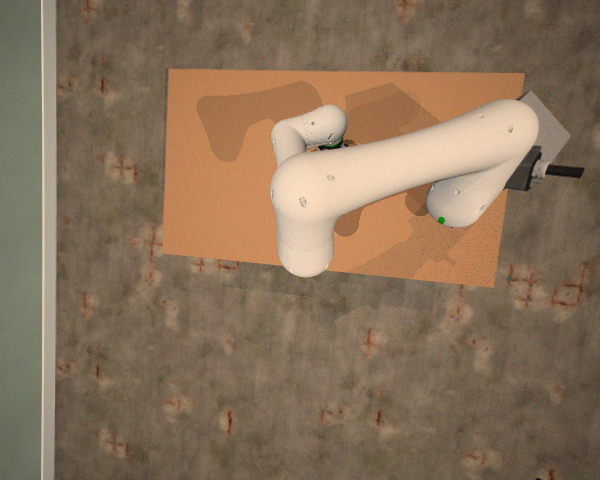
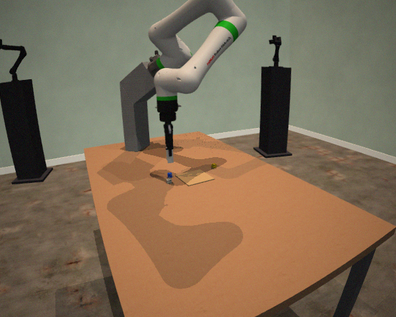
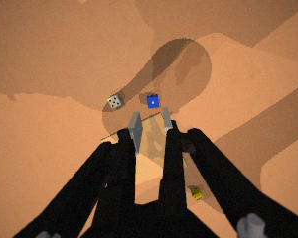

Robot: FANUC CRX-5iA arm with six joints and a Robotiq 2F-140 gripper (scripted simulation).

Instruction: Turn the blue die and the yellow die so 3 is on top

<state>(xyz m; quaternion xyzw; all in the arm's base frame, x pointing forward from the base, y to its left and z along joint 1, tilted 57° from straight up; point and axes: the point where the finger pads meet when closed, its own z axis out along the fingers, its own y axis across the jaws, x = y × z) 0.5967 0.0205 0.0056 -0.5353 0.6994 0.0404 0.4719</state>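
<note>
1. Arm [image 2: 191,51] reaches out from its grey mount [image 2: 136,105] over the far part of the table [image 2: 259,218]; wrist points straight down.
2. Claw [image 3: 150,124] hangs above the table, clear of every die. Its fingers are drawn in narrow and nearly parallel, with nothing between them; only mat and table show through the gap in the wrist view. In the exterior view the claw [image 2: 169,157] reads as one slim vertical bar.
3. Blue die [image 3: 153,101]: on the bare table, just beyond the fingertips in the wrist view, off the mat, near its edge. Its top face appears to show a single pip; too small to be sure. In the exterior view the blue die [image 2: 169,175] sits just left of the mat.
4. White die [image 3: 114,102]: on the table just beside the blue die, the two apart in the wrist view. Top face shows several dark pips, count unclear. In the exterior view it lies directly in front of the blue die.
5. Yellow die [image 3: 196,193]: on the table, off the mat, on the far side of it from the other two; yellow die [image 2: 214,166] well apart from the blue one. Top face unreadable.
6. Mat [image 2: 195,177]: flat on the table, no die on it. In the wrist view the mat [image 3: 154,141] lies under the fingers.
7. Top view: arm [image 1: 393,155] covers the dice and the mat.
</note>
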